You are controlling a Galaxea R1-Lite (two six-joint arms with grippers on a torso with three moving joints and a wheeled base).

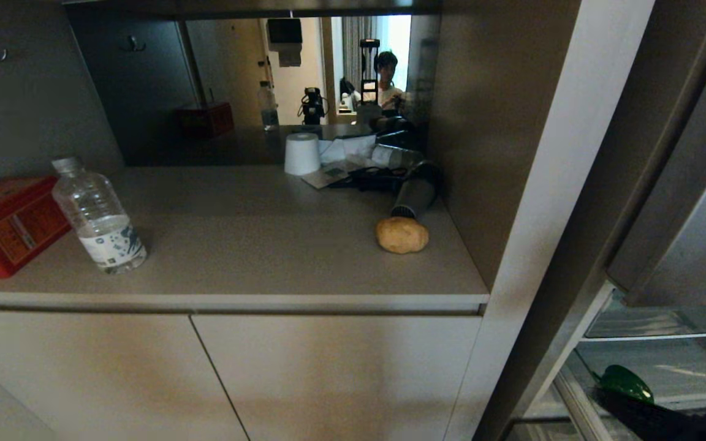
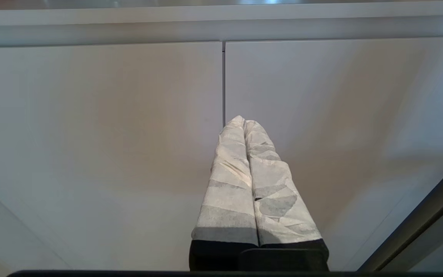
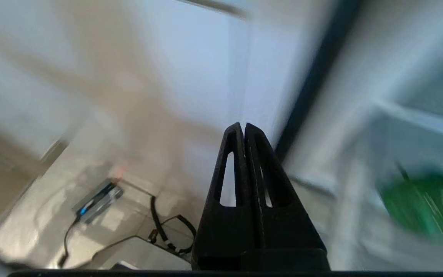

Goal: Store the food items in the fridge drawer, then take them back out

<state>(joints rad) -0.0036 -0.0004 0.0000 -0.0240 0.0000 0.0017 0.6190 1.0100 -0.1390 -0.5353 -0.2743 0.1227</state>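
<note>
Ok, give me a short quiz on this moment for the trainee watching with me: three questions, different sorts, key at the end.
1. True or false: the potato lies in the fridge drawer.
2. Multiple choice: where is the green bell pepper? A) on the counter beside the water bottle; B) in the fridge drawer; C) in the right gripper.
3. Fill in: the left gripper points at the closed ____ doors under the counter.

Key: 1. False, it lies on the counter near the right-hand wall. 2. B; the right gripper is shut and empty. 3. cabinet.
</note>
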